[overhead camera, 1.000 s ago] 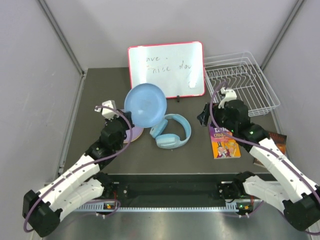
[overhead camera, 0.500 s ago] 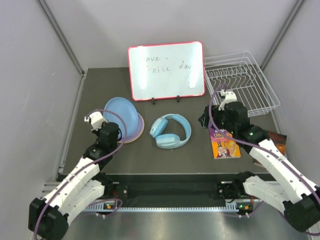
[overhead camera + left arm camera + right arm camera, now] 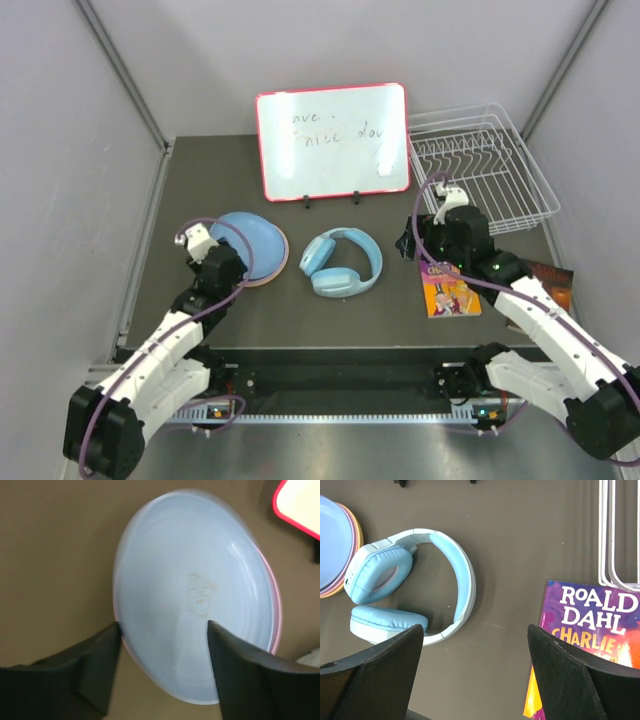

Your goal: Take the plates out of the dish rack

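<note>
While the light blue plate [image 3: 195,595] lies face-up on top of the stack of plates [image 3: 250,250] at the left of the tabletop [image 3: 300,320], the left gripper [image 3: 164,626] hangs over its near side, jaws spread and gripping nothing. The right gripper [image 3: 475,627] hovers with jaws released between the headphones [image 3: 410,585] and a book [image 3: 590,645], near the white dish rack [image 3: 478,168] at the far right.

Open tabletop [image 3: 190,180] lies left of the whiteboard [image 3: 333,141] and on the near side of the headphones [image 3: 341,262]. Between the plate stack [image 3: 255,245] and the headphones the gap is narrow. The Roald Dahl book [image 3: 449,285] and dish rack [image 3: 480,165] hem the right end effector [image 3: 408,238].
</note>
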You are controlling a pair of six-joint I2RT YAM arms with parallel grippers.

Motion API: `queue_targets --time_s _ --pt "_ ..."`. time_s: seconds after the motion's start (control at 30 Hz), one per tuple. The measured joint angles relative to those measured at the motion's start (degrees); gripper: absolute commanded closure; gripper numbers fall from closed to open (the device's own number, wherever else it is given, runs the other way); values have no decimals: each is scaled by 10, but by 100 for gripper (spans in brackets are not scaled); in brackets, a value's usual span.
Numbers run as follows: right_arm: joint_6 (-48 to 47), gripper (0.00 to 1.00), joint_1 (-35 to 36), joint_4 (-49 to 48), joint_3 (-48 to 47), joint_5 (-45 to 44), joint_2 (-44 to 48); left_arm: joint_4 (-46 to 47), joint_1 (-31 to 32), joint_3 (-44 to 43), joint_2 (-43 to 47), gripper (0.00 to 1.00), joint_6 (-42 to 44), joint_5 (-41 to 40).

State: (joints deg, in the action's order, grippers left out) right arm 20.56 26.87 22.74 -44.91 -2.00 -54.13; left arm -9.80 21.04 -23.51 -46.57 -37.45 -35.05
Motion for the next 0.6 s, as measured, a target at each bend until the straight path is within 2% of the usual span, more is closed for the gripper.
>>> queue_targets --time_s 0.1,0.2,0.37,0.6 --pt "0 15 0 -4 4 1 -3 -5 0 0 -10 7 -6 15" --pt "-1 13 0 -5 4 0 -4 -6 0 0 -11 1 -4 16" --pt "-13 4 0 -10 11 -19 -3 -12 0 -7 5 1 13 16" --pt "-48 2 -1 -23 50 -118 47 -5 0 -45 70 1 91 60"
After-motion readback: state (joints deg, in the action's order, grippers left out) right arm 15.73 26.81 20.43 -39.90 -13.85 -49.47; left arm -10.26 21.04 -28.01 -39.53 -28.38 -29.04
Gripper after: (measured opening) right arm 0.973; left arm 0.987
